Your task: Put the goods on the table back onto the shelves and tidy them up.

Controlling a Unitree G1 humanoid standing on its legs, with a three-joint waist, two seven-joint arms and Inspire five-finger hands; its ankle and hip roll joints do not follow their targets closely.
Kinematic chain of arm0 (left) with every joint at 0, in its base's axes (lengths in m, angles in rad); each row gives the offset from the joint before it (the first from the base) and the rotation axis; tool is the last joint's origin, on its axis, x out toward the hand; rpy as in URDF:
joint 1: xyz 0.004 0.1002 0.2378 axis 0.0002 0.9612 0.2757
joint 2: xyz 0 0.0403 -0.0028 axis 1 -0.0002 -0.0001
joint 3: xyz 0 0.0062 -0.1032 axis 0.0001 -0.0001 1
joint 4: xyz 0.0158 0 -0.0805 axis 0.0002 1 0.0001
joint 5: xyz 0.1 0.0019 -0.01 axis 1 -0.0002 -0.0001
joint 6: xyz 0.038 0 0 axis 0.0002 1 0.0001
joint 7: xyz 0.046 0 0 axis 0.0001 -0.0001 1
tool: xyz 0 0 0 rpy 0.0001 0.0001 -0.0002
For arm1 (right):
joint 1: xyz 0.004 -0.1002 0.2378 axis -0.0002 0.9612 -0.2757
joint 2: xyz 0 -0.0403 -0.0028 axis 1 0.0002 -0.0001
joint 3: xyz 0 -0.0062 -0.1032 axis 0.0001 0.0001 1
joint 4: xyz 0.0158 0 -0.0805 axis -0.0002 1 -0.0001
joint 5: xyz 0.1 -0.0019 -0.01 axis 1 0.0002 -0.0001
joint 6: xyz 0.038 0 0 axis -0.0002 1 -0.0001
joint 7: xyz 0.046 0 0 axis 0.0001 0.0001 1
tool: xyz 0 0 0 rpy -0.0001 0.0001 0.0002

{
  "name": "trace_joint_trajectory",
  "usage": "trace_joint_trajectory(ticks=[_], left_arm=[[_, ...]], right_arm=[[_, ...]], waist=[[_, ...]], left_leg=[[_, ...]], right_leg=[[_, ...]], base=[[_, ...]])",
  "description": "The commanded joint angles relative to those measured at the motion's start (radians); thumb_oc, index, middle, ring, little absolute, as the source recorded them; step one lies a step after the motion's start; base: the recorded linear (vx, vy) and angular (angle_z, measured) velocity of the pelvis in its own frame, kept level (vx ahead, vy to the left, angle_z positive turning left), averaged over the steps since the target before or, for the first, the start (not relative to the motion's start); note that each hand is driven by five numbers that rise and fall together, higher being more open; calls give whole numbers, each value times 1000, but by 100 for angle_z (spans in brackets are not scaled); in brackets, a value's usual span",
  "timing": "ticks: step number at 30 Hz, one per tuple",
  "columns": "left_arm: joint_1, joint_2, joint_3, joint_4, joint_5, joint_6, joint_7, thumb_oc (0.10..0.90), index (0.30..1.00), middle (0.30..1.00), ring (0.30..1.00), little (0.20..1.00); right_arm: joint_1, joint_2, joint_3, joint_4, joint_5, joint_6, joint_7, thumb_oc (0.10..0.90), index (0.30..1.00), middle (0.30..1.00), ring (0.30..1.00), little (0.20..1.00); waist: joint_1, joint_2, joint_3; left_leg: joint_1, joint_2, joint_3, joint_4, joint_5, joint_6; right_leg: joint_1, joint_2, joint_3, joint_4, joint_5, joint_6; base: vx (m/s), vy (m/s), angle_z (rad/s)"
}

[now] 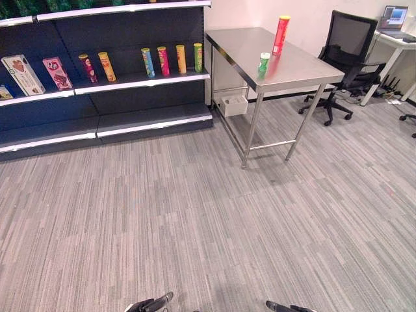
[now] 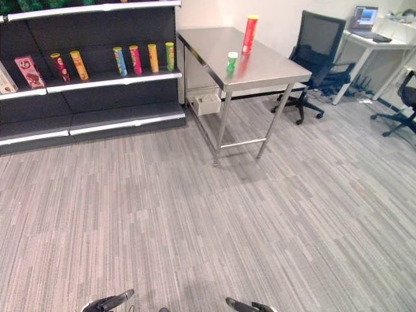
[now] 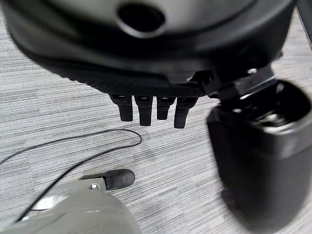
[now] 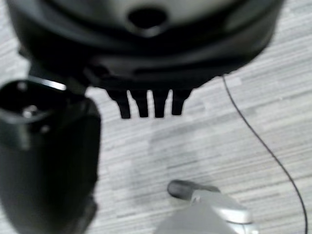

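A tall red can (image 1: pixel 281 34) and a short green can (image 1: pixel 264 64) stand on the steel table (image 1: pixel 305 68) at the far right. Left of the table is the dark shelf unit (image 1: pixel 140 83), with several colourful cans (image 1: pixel 163 60) in a row on its middle board. My left hand (image 1: pixel 151 304) and right hand (image 1: pixel 286 307) hang low at the near edge, far from the table. In the wrist views the left hand's fingers (image 3: pixel 146 109) and the right hand's fingers (image 4: pixel 146 105) point straight at the carpet and hold nothing.
Two snack boxes (image 1: pixel 23 73) lean on the shelf's left part. A white box (image 1: pixel 234 104) sits under the table. A black office chair (image 1: pixel 348 52) and a white desk with a laptop (image 1: pixel 395 16) stand at the far right. Grey striped carpet (image 1: pixel 195 221) lies between me and the table.
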Motion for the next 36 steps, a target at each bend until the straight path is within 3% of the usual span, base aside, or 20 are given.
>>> trace_joint_trajectory(ticks=[1,20,24,25,26,27,29,32,34,35,36], left_arm=[[-52,22,17,-29,-20,-38,28,800,900,900,900,900],[-71,19,-9,-16,6,-34,31,800,900,900,900,900],[-90,26,-16,-21,0,-33,34,800,900,900,900,900],[-96,29,-20,-27,-3,-36,35,800,900,900,900,900],[-99,31,-20,-30,-8,-36,36,800,900,900,900,900],[-105,31,-25,-46,-13,-38,38,800,900,900,900,900],[-110,27,-26,-44,-28,-40,46,800,900,900,900,900],[-108,24,-26,-46,-28,-41,44,800,900,900,900,900],[-101,25,-30,-45,-17,-41,41,800,900,900,900,900],[-96,29,-29,-54,-11,-41,40,800,900,900,900,900],[-96,29,-29,-54,-11,-41,40,800,900,900,900,900]], right_arm=[[-30,-41,11,-37,19,-31,-15,800,900,900,900,900],[-38,-48,40,-57,2,-31,-14,800,900,900,900,900],[-52,-52,51,-61,13,-34,-12,800,900,900,900,900],[-63,-53,63,-58,12,-35,-10,800,900,900,900,900],[-66,-56,69,-58,10,-35,-10,800,900,900,900,900],[-71,-61,80,-70,5,-36,-8,800,900,900,900,900],[-78,-69,81,-74,12,-34,-12,800,900,900,900,900],[-80,-73,78,-73,15,-32,-11,800,900,900,900,900],[-82,-80,76,-86,15,-34,-16,800,900,900,900,900],[-89,-84,73,-94,22,-36,-24,800,900,900,900,900],[-89,-84,73,-94,22,-36,-24,800,900,900,900,900]], waist=[[-4,-23,28],[-3,-28,55],[2,-44,93],[10,-52,113],[15,-54,123],[27,-63,155],[29,-67,174],[37,-69,166],[54,-54,148],[76,-46,144],[76,-47,144]], left_leg=[[63,71,-15,-1,-105,-82],[58,95,-27,2,-90,-93],[-25,99,-31,138,-117,-101],[-78,91,-31,233,-133,-107],[-101,91,-34,276,-127,-109],[-194,90,-61,418,-74,-110],[-278,79,-78,516,-45,-95],[-322,70,-57,443,-60,-87],[-378,100,-18,239,39,-105],[-423,110,12,78,97,-120],[-422,110,13,77,98,-120]], right_leg=[[19,-90,-19,-61,25,138],[13,-72,-23,-61,18,123],[-4,-68,-25,-48,13,106],[-13,-67,-30,-33,6,95],[-15,-64,-30,-30,2,89],[-13,-61,-36,-19,-2,76],[-3,-56,-51,-16,-23,62],[13,-58,-51,-26,-37,70],[46,-44,-47,-51,-62,81],[92,-46,-31,-61,-97,88],[93,-46,-31,-61,-97,89]], base=[[0,0,0],[5,-23,0],[-48,-119,4],[-19,-118,-1],[-39,-222,12],[-26,-168,12],[90,-129,17],[210,3,7],[435,106,19],[386,96,30],[504,145,4]])
